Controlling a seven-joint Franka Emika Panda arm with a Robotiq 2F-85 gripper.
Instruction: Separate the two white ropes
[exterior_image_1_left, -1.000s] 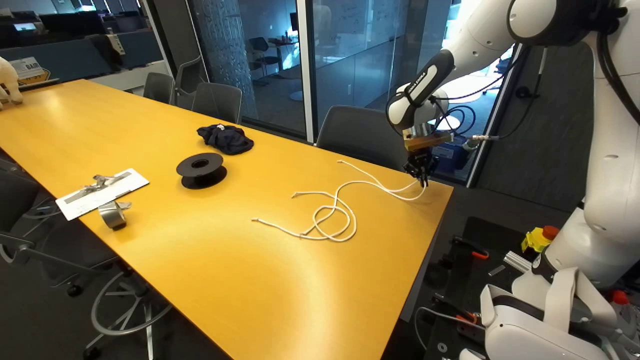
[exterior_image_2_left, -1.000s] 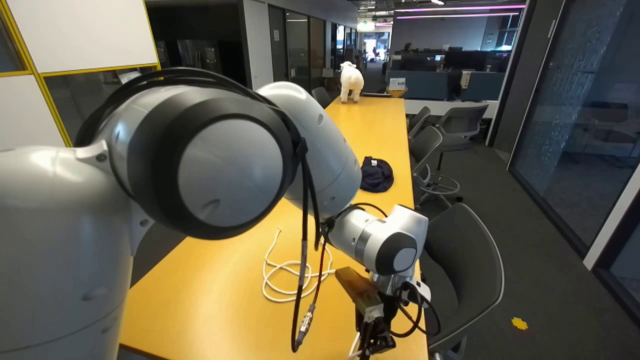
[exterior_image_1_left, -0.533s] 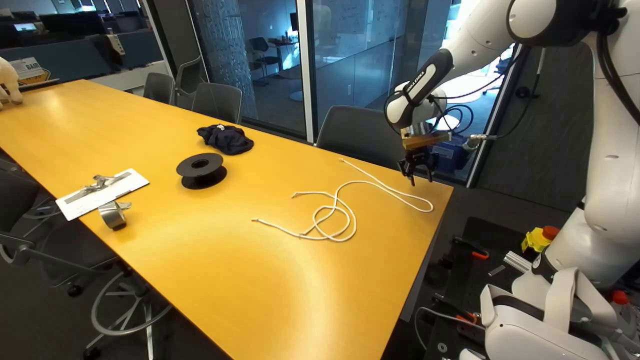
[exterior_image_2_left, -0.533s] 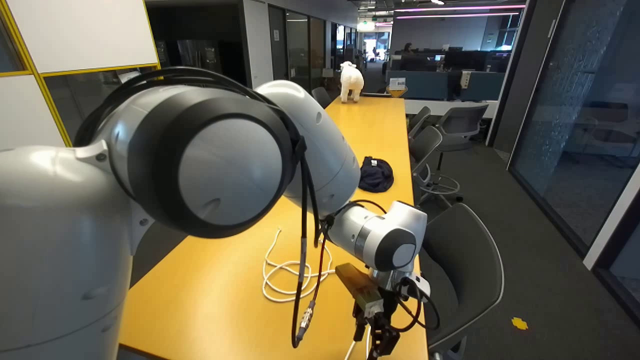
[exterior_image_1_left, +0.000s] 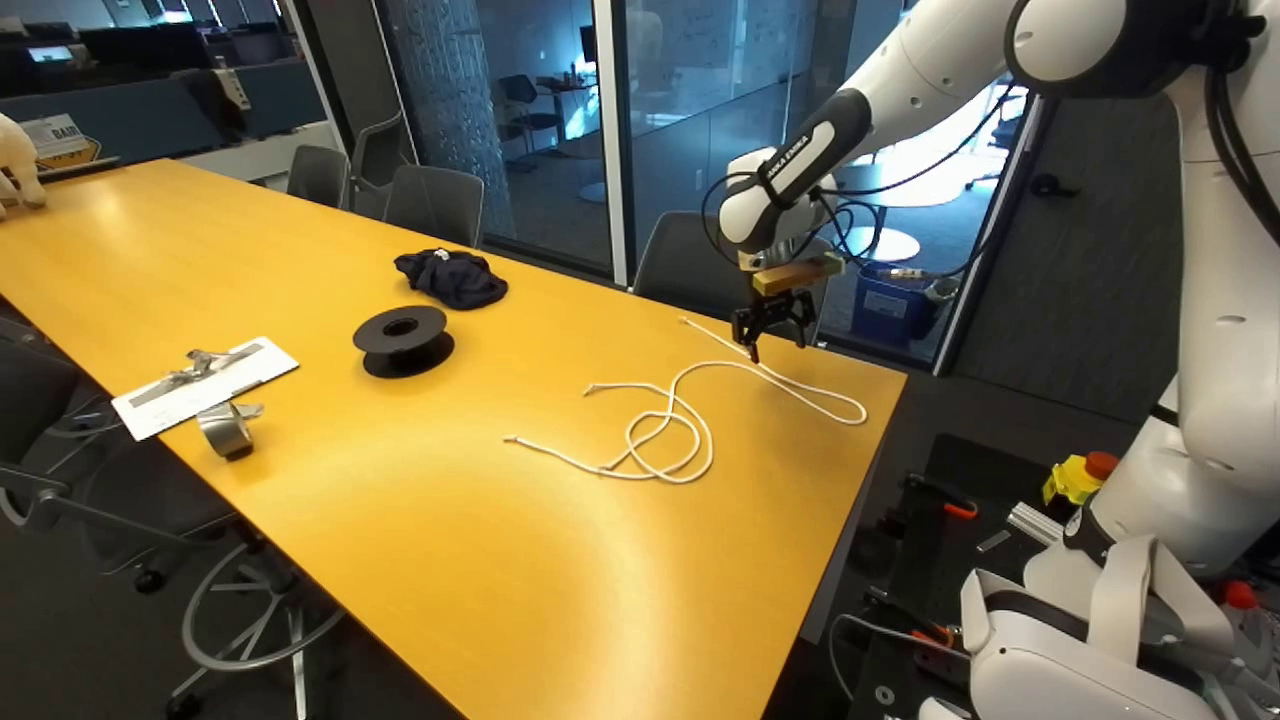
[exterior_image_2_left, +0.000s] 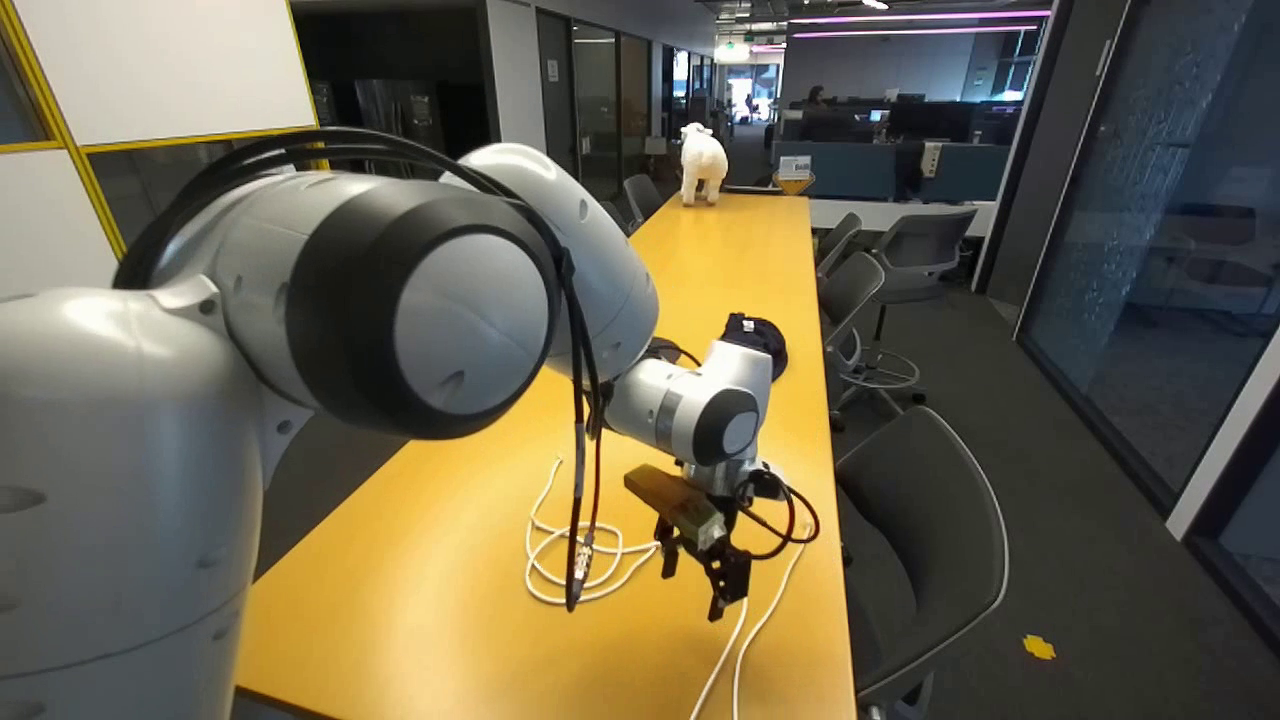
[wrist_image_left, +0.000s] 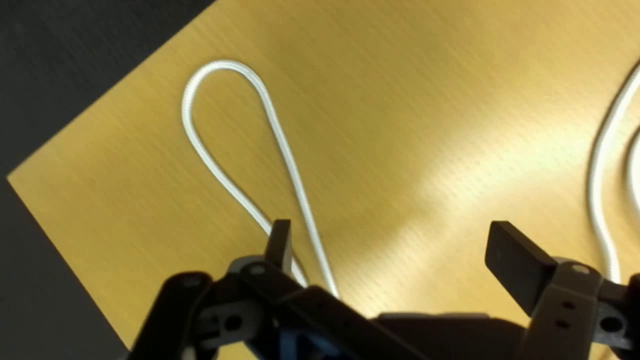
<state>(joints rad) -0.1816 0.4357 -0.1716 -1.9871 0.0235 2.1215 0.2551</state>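
- Beneath and to both sides of the black two-fingered claw (exterior_image_1_left: 778, 350), counted: two thin, limp white ropes (exterior_image_1_left: 669, 413), lying on one long yellow-orange tabletop (exterior_image_1_left: 520, 570).
- Left of the claw's middle in the wrist view: one long, narrow bend of white rope, with both strands running behind one finger; cannot tell touching from hovering there. Right of the claw, at the border: two curves of white rope.
- Beside the claw in both exterior views: one tangle of crossing loops; cannot tell one rope from the other along every strand.
- Farther from the claw along the tabletop, in an exterior view: one black round spool (exterior_image_1_left: 403, 345), one crumpled dark navy cloth item (exterior_image_1_left: 455, 280), one roll of silver tape (exterior_image_1_left: 225, 430), one flat white rectangular board (exterior_image_1_left: 240, 377).
- Well beyond the claw, near the far end: one white plush four-legged toy (exterior_image_2_left: 704, 160).
- Just past the tabletop's edge from the claw: one dark grey chair (exterior_image_2_left: 935, 520).
- Spread wide at the claw, with a broad gap between two black fingers (wrist_image_left: 520, 265), both tipped down toward the tabletop.
- Above the claw: one white jointed robot arm (exterior_image_1_left: 930, 65), with elbow bent high and forearm sloping down over the tabletop to a wrist folded downward.
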